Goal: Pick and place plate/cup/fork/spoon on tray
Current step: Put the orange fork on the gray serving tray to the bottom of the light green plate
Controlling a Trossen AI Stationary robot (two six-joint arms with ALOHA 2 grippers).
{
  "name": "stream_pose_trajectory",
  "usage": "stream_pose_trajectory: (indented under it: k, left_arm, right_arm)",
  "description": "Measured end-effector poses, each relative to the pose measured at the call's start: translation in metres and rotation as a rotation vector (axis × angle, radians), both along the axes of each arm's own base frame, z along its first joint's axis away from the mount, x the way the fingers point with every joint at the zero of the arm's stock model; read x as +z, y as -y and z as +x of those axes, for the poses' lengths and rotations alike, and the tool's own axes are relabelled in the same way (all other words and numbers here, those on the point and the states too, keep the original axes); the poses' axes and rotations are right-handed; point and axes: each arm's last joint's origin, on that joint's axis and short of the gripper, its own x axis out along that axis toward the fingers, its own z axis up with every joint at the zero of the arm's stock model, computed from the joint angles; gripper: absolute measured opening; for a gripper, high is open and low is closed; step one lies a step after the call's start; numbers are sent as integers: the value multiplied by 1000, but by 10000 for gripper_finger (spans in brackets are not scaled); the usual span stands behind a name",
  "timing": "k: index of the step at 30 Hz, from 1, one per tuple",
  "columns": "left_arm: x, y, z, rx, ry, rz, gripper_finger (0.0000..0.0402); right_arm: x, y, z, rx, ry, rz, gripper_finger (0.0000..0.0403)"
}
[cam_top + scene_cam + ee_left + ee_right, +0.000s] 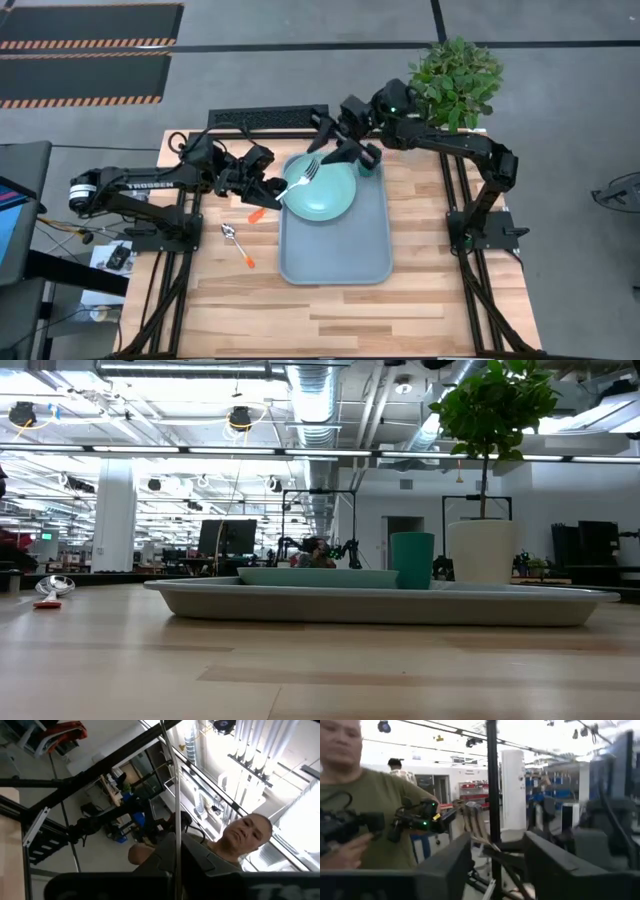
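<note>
High view: tray [335,255] sits mid-table, taken as landmark. Plate [322,188] lies in the tray's far half; cup [368,166] stands at the tray's far right corner, partly hidden under the right arm. Fork [303,178] is held up over the plate's left edge, tines toward the right gripper [330,155], handle running down to the left gripper [272,187], which is clamped on the handle end just left of the tray. Right gripper hovers by the tines above the tray's far edge, fingers parted and apparently clear of the fork, though that is hard to judge from above. Spoon [237,245] lies on the wood well left of the tray. An orange bit on the table near the left gripper is unclear. "TROSSEN" reads on the left arm. Potted plant [455,80] stands beyond the tray's far right corner.

Low view: tray rim [400,603] spans the middle; plate edge [320,576] shows above it, cup [412,560] right of it, white plant pot [482,552] behind. Spoon bowl [52,588] far left of tray. Neither gripper shows.

Left wrist view: thin fork handle [175,820] rises from between the dark fingers [200,865]; a person is behind, room blurred.

Right wrist view: two dark fingers [555,865] stand apart; a dark upright strip between them is unidentifiable; a person in an olive shirt holds a dark device.
</note>
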Motion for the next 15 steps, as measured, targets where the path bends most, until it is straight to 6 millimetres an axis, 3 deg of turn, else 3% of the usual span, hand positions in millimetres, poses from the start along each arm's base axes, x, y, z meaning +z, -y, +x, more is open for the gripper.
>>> stream_pose_trajectory:
  k: [5, 10, 15]
  left_arm:
    - [-5, -2, 2, 2, -44, 12, 1]
    - [-20, -8, 1, 23, -185, 58, 1]
    - [-53, -18, 0, 177, -426, 140, 0]
  right_arm:
    - [0, 15, -7, 44, -135, 84, 252]
    - [8, 43, -33, 133, -421, 235, 259]
    - [16, 39, -46, 156, -552, 303, 259]
